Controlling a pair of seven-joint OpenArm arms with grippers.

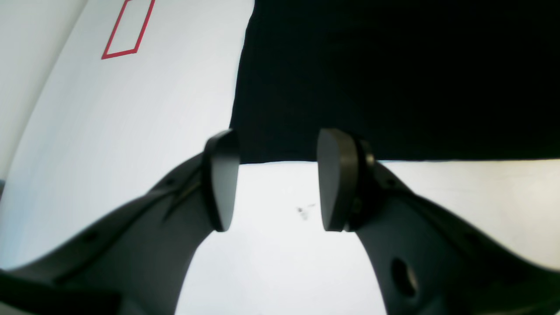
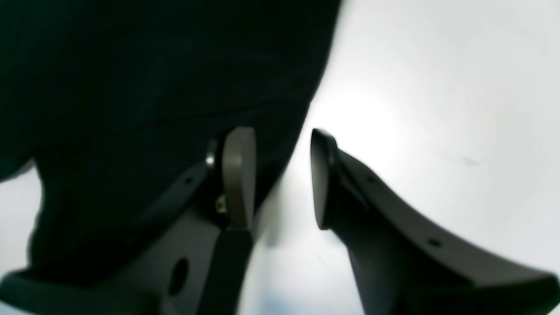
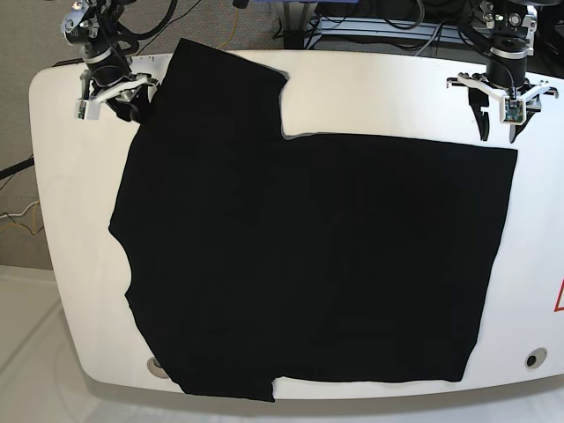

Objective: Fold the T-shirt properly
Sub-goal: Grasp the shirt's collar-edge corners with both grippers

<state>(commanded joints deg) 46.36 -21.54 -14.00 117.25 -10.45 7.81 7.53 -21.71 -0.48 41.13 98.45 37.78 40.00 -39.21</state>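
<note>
The black T-shirt [image 3: 308,256] lies spread over most of the white table [image 3: 379,97]; its back edge steps down at a notch near the middle. My left gripper [image 3: 499,123] is open at the shirt's far right corner. In the left wrist view that gripper [image 1: 278,179] hovers over bare table, fingertips just reaching the T-shirt [image 1: 393,78] edge. My right gripper [image 3: 117,104] is open at the shirt's far left edge. In the right wrist view this gripper [image 2: 280,179] straddles the cloth's edge, one finger [image 2: 238,175] over the T-shirt [image 2: 131,87], the other over the table.
A red tape rectangle [image 1: 127,30] marks the table beside the shirt; a red mark [image 3: 559,298] shows at the table's right edge. Two round holes [image 3: 533,359] [image 3: 157,366] sit near the front corners. Cables and frames crowd the space behind the table.
</note>
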